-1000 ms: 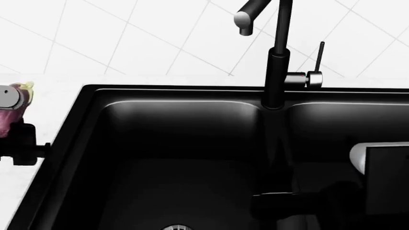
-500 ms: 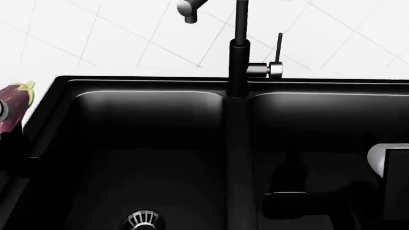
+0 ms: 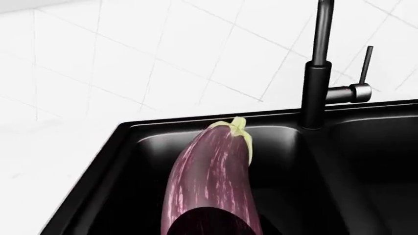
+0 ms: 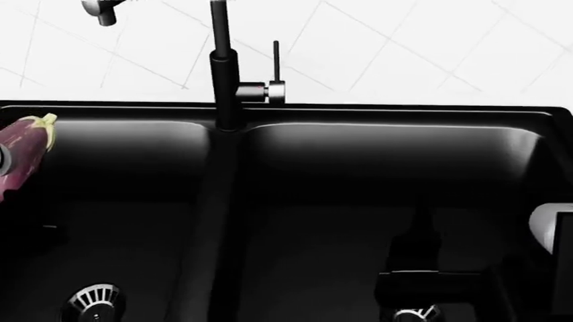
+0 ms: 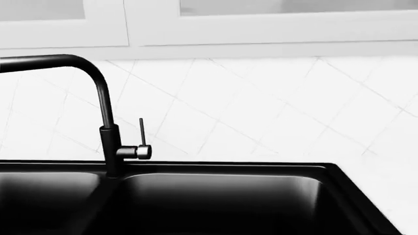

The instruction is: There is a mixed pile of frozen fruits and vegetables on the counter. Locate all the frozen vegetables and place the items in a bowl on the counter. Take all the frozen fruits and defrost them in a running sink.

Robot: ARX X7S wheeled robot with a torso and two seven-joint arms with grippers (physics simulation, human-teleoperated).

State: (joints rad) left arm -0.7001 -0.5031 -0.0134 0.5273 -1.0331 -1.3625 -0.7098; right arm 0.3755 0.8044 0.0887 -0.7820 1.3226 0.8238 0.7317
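A dark purple eggplant with a pale green cap juts out of my left gripper, which is shut on its thick end, over the left basin of the black sink. In the head view the eggplant shows at the far left edge above that basin. My right gripper is a dark shape low over the right basin, and its jaws cannot be made out. None of its fingers appear in the right wrist view. The bowl and the frozen fruits are out of view.
The tall black tap with its chrome lever stands behind the divider between the basins. A silver drain strainer lies in the left basin. White counter borders the sink, with a tiled wall behind.
The head view has swung right: tap and sink have slid left in the picture and the whole right basin now shows. The eggplant stays at the left edge in my left gripper.
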